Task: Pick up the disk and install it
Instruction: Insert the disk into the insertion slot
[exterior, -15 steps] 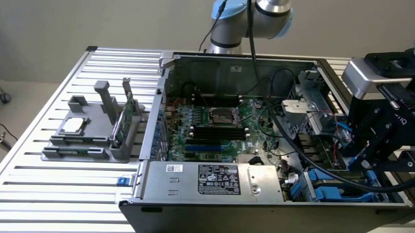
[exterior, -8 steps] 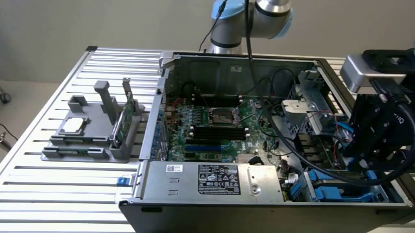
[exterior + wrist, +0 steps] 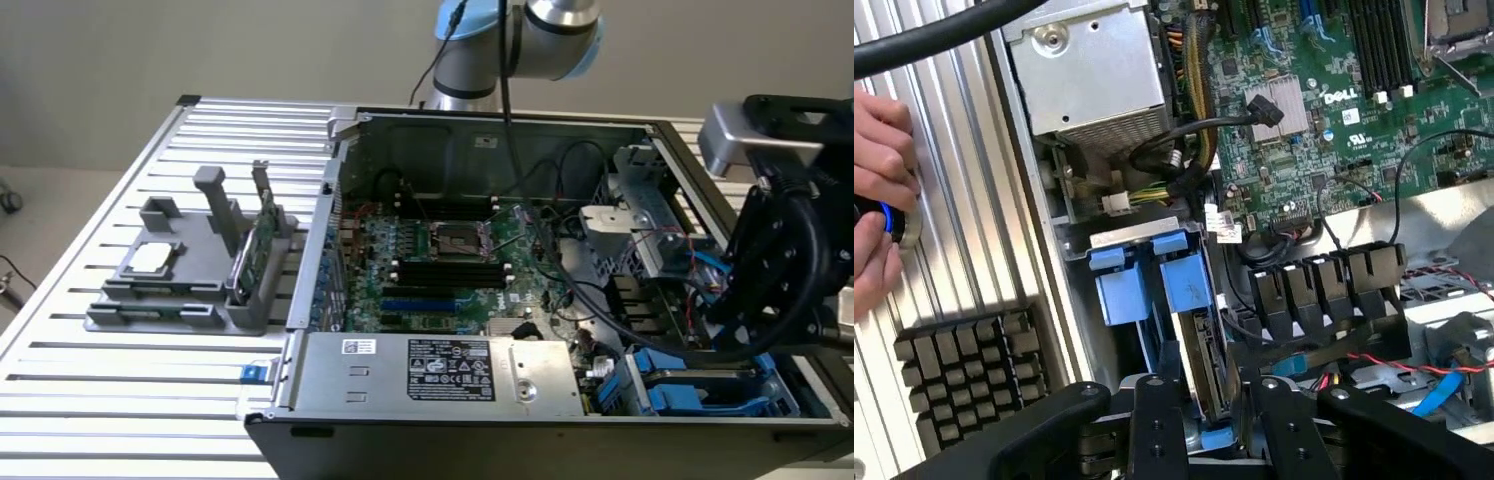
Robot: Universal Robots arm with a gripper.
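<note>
Just above blue-framed flat metal disk [image 3: 1204, 335], black claw [image 3: 1214, 385]

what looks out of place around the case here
A person's hand is on the slatted table beside the open case, close to the gripper above the disk. A black keypad lies loose there too.

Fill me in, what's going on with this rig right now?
The robot arm's pincer is down inside the open computer case, just above the disk. The disk stands on edge in its blue carrier, at the blue drive bay. So it is at the bay, but I can't tell if it's fully seated. A person's hand rests on the slatted table beside the case, holding a small device with a blue ring.
</note>
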